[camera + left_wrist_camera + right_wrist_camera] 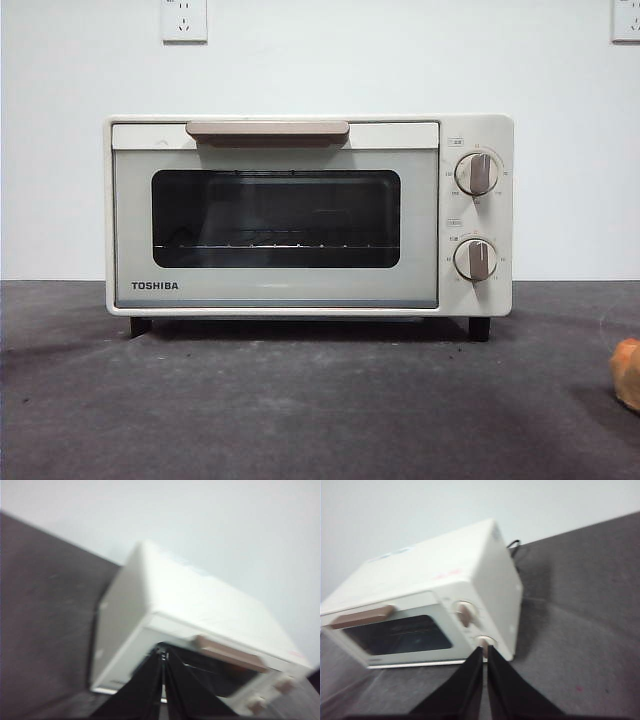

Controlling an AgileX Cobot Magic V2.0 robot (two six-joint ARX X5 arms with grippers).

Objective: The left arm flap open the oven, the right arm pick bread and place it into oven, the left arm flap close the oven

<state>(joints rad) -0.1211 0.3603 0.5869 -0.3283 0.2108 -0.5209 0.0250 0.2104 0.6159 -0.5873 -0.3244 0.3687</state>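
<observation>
— Where are your arms?

— Both held above the table [300, 420], looking down on the oven [300, 215]. My left gripper [163, 656] points at its door near the handle [227, 652]; my right gripper [484, 652] points toward the lower knob [484, 641]. Neither shows in the front view.

— Anything hard to make out?

— Both wrist views are blurred. The bread [628, 372] is cut off at the front view's 4 o'clock edge, well apart from the oven.

— And the jaws?

— Pressed together on each, holding nothing. The oven door is closed.
</observation>
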